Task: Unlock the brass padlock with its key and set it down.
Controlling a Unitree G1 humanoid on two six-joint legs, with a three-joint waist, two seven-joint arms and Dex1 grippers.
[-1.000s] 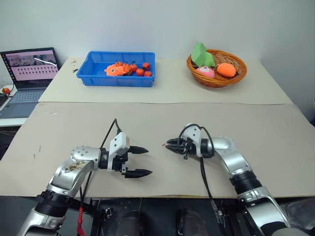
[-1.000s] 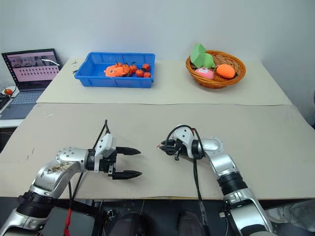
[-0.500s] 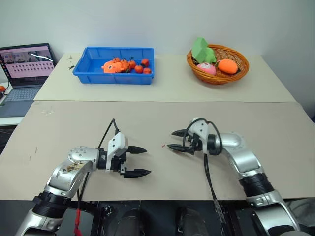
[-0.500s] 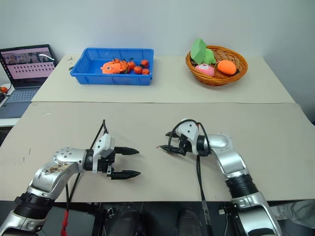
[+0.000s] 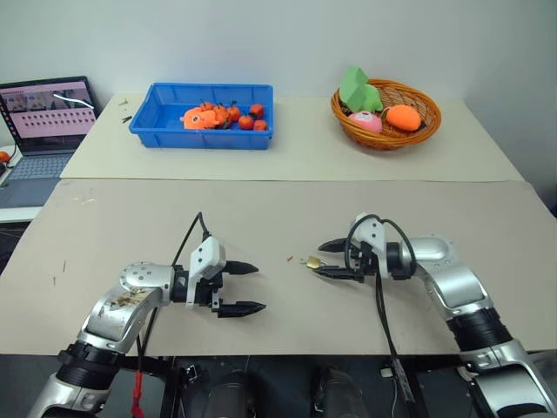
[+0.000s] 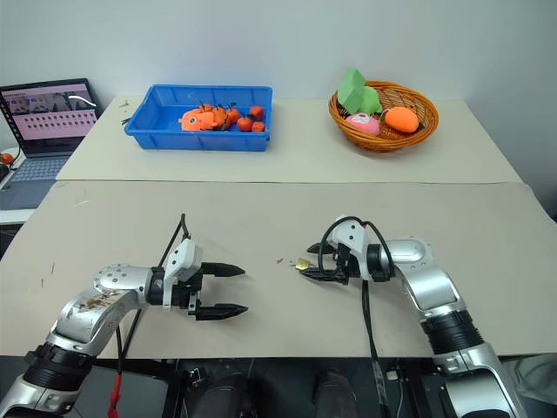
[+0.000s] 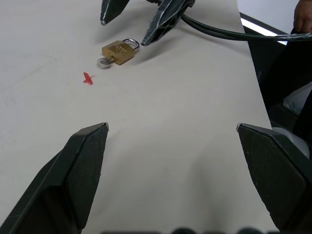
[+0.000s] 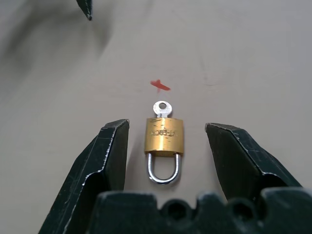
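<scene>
Right pincer (image 5: 324, 259) has pulled back since prev. frame and spread its jaws; brass padlock (image 8: 164, 136), earlier hidden at its tips, now lies exposed on tabletop (image 5: 261, 218), flat, untouched. Padlock sits between the right pincer's fingers (image 8: 105, 156) w/o contact, shackle toward the pincer, key (image 8: 161, 108) seated in the lock's far end. Small red mark (image 8: 160, 86) on the surface just beyond the key, apart from it. Left pincer (image 5: 246, 288) fully spread, empty, well apart from padlock on the robot's left.

Surface: beige covering, seam across it beyond the padlock. Far from padlock at back: blue tray (image 5: 165, 129) w/ small orange and red items, wicker basket (image 5: 409, 139) w/ toy produce. Laptop (image 5: 39, 117) off the left edge. Plain light wall (image 5: 278, 35) behind.
</scene>
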